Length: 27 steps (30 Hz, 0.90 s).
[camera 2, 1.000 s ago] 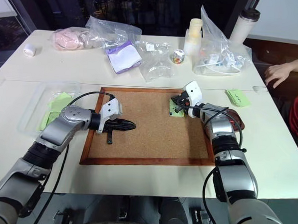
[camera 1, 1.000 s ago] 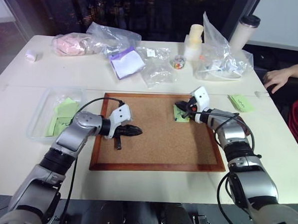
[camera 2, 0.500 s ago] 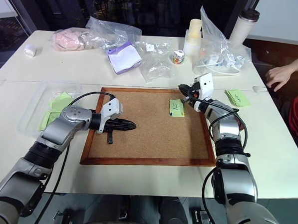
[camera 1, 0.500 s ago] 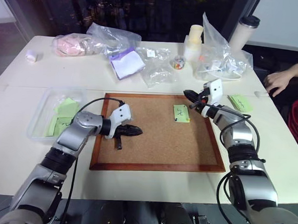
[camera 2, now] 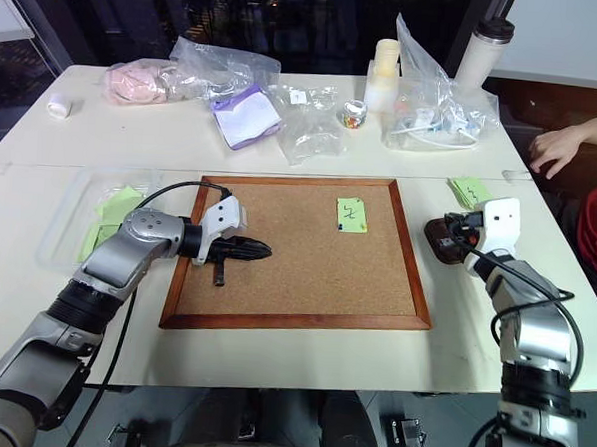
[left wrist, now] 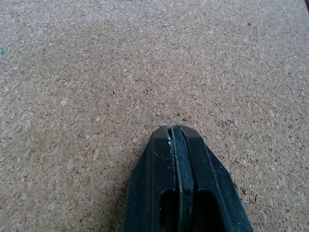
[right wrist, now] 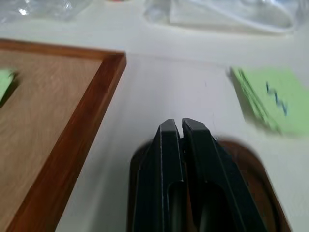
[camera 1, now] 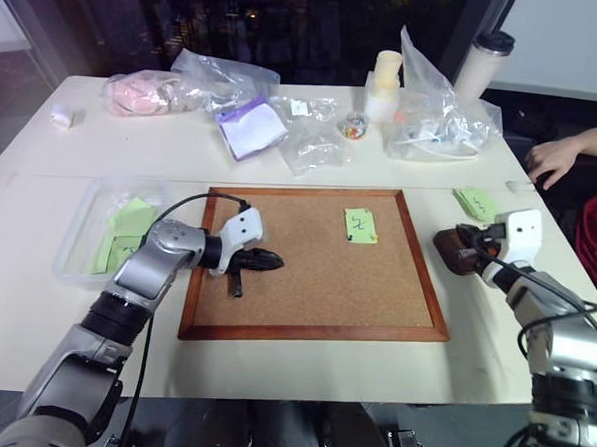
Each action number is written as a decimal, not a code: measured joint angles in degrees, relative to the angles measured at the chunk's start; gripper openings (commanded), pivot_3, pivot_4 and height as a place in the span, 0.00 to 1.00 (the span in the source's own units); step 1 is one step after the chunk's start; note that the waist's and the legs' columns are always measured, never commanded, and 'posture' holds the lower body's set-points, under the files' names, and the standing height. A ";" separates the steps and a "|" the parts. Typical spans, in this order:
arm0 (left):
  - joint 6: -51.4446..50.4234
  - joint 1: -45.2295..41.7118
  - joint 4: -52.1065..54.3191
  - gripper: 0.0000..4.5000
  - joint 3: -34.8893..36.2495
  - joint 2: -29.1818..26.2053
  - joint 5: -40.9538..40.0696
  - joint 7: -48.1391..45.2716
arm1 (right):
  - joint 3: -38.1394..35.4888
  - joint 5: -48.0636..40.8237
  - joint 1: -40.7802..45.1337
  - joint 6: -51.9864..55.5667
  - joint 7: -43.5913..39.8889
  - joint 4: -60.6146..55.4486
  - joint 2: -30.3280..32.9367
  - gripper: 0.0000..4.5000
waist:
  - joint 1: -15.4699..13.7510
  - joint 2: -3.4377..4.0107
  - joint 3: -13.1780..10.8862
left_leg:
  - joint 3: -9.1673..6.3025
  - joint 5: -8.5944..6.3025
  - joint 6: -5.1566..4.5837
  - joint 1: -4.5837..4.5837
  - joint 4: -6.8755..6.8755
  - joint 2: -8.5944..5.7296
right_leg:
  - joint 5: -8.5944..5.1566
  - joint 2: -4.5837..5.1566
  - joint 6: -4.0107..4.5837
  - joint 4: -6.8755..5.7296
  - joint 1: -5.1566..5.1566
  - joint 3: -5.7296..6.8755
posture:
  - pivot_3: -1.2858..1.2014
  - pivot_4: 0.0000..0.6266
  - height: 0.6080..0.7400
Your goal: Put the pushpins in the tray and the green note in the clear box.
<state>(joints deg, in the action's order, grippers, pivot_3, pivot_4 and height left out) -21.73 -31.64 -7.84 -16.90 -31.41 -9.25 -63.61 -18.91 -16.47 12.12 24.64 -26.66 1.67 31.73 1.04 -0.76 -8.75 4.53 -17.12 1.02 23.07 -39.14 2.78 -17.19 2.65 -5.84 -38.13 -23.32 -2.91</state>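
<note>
We are holding our right fingers (right wrist: 175, 126) pressed together over the tray (camera 1: 449, 247), just beside the corkboard (camera 1: 313, 329). Our left fingers (camera 1: 272, 263) are squeezed together over the corkboard, and the green note (camera 1: 359, 225) is lying on it.

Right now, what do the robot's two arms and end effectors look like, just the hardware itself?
Both arms are silver-grey metal with rounded segments and dark joint bands. A thin black cable loops along each. The left end effector and right end effector each have two black, tapered fingers, and a white boxy module sits on each wrist behind them.
</note>
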 measured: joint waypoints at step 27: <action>1.16 0.01 -0.51 0.00 -0.17 0.15 0.35 -0.62 | -3.09 -1.09 -0.26 0.15 4.34 -0.23 0.29 0.99 | -0.21 0.02 0.01 | -0.01 -0.02 -0.03 0.03 0.01 -0.01 | -0.01 -0.01 0.00 0.06 0.00 0.01 | 0.52 0.24 0.95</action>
<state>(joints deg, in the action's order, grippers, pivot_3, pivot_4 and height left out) -20.56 -31.63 -8.35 -17.07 -31.26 -8.91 -64.23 -22.00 -17.56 11.86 24.79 -22.32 1.45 32.03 0.84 -0.74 -8.74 4.52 -17.14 0.98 23.10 -39.13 2.77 -17.20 2.64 -5.84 -38.06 -23.32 -2.90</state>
